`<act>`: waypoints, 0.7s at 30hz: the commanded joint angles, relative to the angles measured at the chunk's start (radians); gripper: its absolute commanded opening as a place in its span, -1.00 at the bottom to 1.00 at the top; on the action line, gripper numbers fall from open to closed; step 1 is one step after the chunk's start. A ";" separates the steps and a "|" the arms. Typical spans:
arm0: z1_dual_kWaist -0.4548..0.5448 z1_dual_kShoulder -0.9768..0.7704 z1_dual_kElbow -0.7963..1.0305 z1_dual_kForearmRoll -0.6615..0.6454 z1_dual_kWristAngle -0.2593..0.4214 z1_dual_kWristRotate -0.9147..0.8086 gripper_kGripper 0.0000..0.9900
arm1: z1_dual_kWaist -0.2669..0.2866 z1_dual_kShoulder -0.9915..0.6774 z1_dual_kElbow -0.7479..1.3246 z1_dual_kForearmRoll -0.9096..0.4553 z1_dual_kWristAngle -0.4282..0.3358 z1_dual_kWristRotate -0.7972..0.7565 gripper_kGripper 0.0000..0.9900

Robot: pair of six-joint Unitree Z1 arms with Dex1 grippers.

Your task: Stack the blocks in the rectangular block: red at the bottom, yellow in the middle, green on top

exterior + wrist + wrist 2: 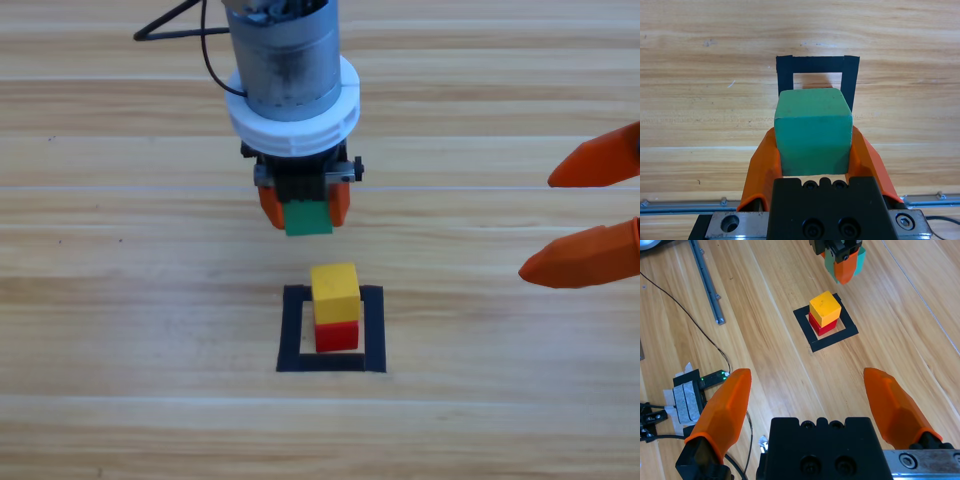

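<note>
Not everything can be seen here: in the left wrist view the stack is completely hidden behind the green cube (pixel 813 131), and only the far part of the tape square (pixel 817 65) is visible above it. In the high view most of the red cube (pixel 337 335) is covered by the yellow cube (pixel 335 293) sitting on it, so just a red side face is seen. The right arm is cut off at the picture's right edge, with only its two orange jaws showing.

The green cube (pixel 308 218) is gripped by the left gripper (pixel 305 208), with an orange jaw pressed against each of two opposite sides, so the jaws are closed about one cube's width on it. It is held in the air, clear of the table, and in the high view it sits above the stack in the picture, a bit to its left, not touching the yellow cube. From the right wrist view the held cube (pixel 858 261) is seen beyond the stack, apart from it.

The red and yellow pair is stacked inside the tape square (pixel 291 330), yellow directly on red, with the yellow one turned slightly.

The right gripper (pixel 585 212) is parked well off to the right, its jaws spread wide, nothing held between them.
</note>
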 commanded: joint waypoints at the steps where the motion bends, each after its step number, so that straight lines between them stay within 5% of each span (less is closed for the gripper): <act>1: -0.037 0.063 0.011 0.009 -0.021 -0.019 -0.92 | -0.023 -0.010 0.033 0.015 -0.013 -0.003 1.00; 21: -0.070 0.101 -0.012 0.009 -0.042 -0.046 -0.92 | -0.023 0.000 0.032 0.015 -0.013 -0.002 1.00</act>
